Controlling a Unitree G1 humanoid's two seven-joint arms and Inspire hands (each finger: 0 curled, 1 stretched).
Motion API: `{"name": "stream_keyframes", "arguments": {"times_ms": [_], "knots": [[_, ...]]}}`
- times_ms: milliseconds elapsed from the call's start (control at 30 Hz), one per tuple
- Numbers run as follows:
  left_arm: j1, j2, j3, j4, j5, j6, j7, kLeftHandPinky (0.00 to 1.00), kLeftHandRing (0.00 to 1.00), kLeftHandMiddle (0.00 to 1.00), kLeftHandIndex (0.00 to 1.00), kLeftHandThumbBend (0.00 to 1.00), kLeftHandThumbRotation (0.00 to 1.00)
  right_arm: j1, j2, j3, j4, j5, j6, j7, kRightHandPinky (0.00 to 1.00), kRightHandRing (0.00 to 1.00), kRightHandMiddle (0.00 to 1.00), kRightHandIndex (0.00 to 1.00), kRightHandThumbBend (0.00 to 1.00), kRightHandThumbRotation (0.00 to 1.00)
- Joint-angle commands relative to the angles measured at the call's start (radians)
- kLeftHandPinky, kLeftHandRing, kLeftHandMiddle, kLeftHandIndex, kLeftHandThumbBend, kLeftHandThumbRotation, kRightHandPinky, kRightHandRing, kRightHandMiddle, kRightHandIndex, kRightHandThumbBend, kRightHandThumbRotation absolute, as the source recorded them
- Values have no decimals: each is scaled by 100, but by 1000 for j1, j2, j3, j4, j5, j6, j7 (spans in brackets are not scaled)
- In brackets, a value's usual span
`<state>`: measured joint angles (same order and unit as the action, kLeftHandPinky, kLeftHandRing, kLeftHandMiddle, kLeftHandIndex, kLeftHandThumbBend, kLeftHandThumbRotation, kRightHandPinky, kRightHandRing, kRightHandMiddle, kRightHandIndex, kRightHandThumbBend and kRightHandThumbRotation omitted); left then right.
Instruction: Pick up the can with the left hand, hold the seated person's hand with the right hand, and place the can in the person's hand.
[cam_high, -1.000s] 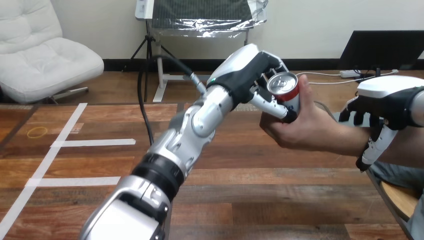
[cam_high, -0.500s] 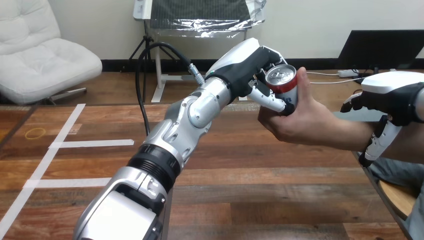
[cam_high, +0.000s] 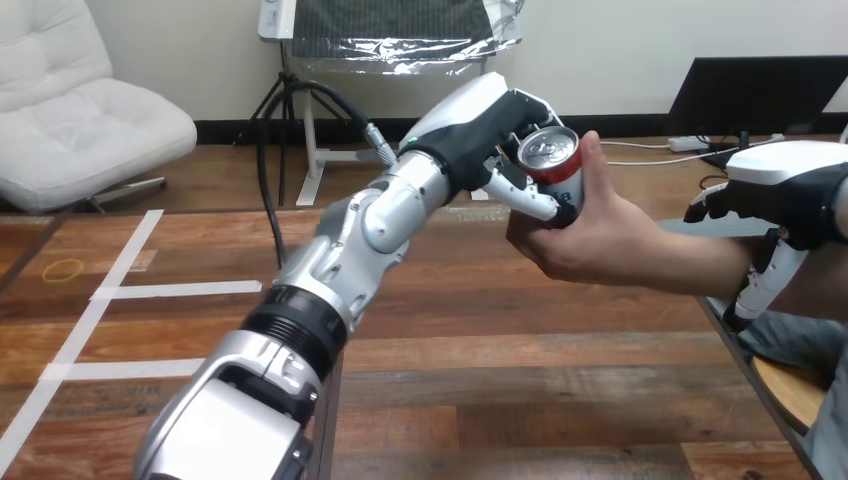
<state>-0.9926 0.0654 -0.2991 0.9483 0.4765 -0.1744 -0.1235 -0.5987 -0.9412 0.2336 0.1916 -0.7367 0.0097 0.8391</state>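
Note:
A red and white can (cam_high: 551, 165) with a silver top is held up above the table, tilted toward me. My left hand (cam_high: 478, 120) is shut on it from the left, its fingers (cam_high: 520, 195) behind the can and its thumb across the near side. The person's hand (cam_high: 580, 240) wraps the can from the right and below, thumb up along its side. My right hand (cam_high: 795, 190) sits over the person's forearm (cam_high: 700, 275) at the right edge. Its thumb (cam_high: 762, 285) hangs down the near side and its curled fingers lie on the far side.
The wooden table (cam_high: 500, 350) stretches below both arms, with white tape lines (cam_high: 180, 290) and a small yellow ring (cam_high: 62, 268) at its left. My left forearm (cam_high: 330, 290) crosses the middle of the view. The person's knee and a stool (cam_high: 800, 385) show at the lower right.
The whole picture has shifted a little, so the camera moved. The can stays between my left hand and the person's hand; my right hand stays over the forearm.

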Motion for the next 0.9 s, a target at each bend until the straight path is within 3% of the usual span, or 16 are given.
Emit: {"name": "stream_keyframes", "arguments": {"times_ms": [0,167,333,667,867], "knots": [[-71,82,41,13,-28,-11,11,55,60,62,57,69,0,-85,-43,-59,-54,9,29,-3,77,88,91,90,78,17],[-65,100,72,12,-65,0,8,51,58,61,58,69,0,-82,-50,-64,-57,20,31,-7,77,88,90,90,78,16],[-61,132,65,12,-64,-21,20,48,55,59,59,68,0,-81,-53,-72,-70,35,39,2,77,88,91,90,77,16],[-56,180,84,-1,-71,12,18,48,55,59,60,67,0,-80,-61,-90,-93,53,47,13,77,88,90,89,76,13],[-50,212,94,-13,-82,3,16,50,56,59,61,67,0,-86,-70,-92,-97,57,45,17,77,88,90,89,76,14]]}}
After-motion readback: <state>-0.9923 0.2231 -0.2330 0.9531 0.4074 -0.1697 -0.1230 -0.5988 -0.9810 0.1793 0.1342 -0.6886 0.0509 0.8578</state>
